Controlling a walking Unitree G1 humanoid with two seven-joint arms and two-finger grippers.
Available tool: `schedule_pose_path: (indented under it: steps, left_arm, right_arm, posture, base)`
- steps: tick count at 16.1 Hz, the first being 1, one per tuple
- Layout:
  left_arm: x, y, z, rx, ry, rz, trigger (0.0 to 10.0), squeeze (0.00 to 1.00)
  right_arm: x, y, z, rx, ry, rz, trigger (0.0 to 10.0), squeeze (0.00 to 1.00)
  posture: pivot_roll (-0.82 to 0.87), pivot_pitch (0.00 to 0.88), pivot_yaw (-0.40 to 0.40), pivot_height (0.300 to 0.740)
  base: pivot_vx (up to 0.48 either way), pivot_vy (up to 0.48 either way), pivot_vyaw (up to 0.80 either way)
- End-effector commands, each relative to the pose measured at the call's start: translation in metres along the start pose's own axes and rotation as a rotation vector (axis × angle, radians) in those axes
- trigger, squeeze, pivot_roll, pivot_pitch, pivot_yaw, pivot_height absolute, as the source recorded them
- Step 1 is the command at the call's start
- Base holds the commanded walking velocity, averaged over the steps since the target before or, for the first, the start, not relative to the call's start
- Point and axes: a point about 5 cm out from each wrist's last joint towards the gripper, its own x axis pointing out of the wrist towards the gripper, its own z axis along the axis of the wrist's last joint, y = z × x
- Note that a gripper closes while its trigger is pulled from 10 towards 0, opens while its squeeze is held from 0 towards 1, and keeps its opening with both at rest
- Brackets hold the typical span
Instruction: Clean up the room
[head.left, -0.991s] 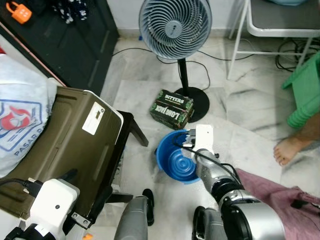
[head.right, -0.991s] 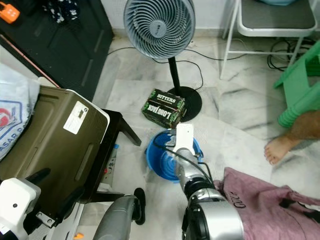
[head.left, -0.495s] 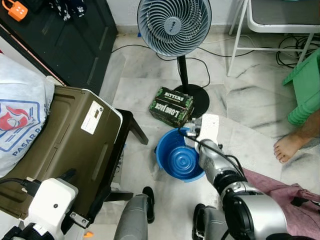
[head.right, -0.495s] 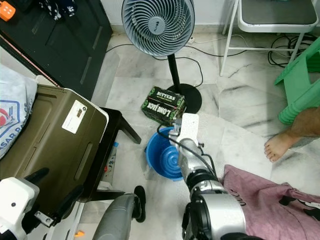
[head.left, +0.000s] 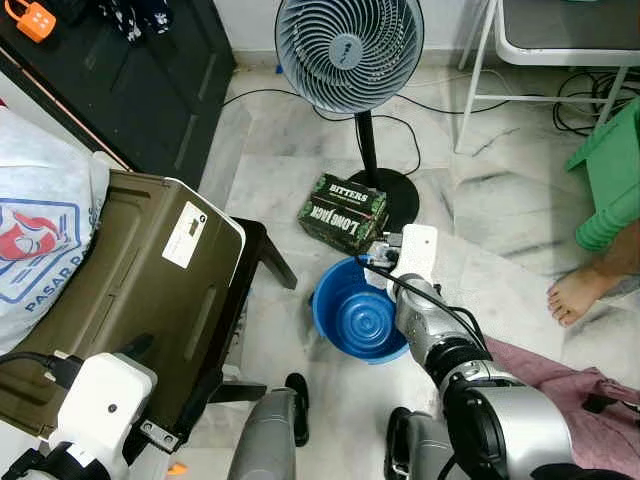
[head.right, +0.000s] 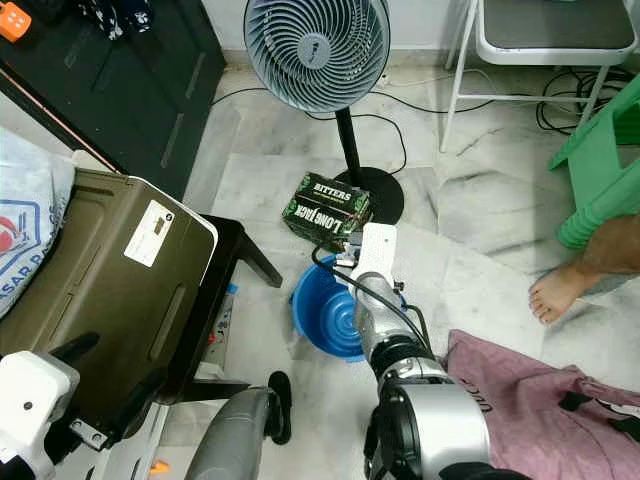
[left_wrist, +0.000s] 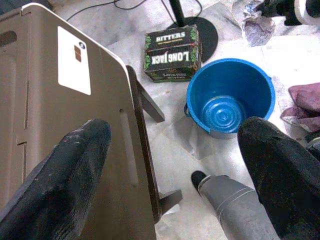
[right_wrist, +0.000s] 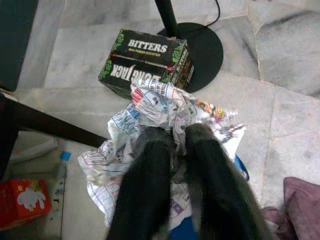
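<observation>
- Right tool (right_wrist: 177, 137): fingers closed on a crumpled newspaper wad (right_wrist: 165, 112), held over the far rim of the blue bucket (head.left: 355, 318) on the floor.
- Left tool (left_wrist: 170, 165): fingers spread wide, gripping nothing, above the olive case (head.left: 130, 290).
- Bitters box (head.left: 342, 212): beside the fan base (head.left: 400, 195), just beyond the bucket.

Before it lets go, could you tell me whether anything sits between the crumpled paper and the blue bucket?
Nothing visible does. The right gripper holds the paper over the bucket's far rim; the bucket looks empty, and the carton sits beyond it.
</observation>
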Motion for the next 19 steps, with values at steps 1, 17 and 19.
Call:
schedule_pose_path:
  steps: [1,17,19]
  left_arm:
    - [-0.002,0.003,-0.003,0.012,0.030,0.005,10.0,0.00]
    - [0.014,0.007,-0.001,0.036,-0.011,0.035,10.0,0.00]
    - [0.032,0.007,0.003,0.028,-0.072,0.043,10.0,0.00]
  right_arm:
    - [-0.001,0.008,-0.006,0.013,0.022,0.018,10.0,1.00]
    - [-0.002,0.013,0.003,0.045,-0.044,0.072,10.0,1.00]
    - [-0.006,0.015,0.003,0.044,-0.063,0.116,10.0,1.00]
  posture:
    - [0.34,0.313,0.159,0.740]
    - [0.30,0.260,0.141,0.740]
    - [0.25,0.225,0.117,0.740]
  base:
    - [0.000,0.000,0.00]
    - [0.000,0.000,0.00]
    - [0.000,0.000,0.00]
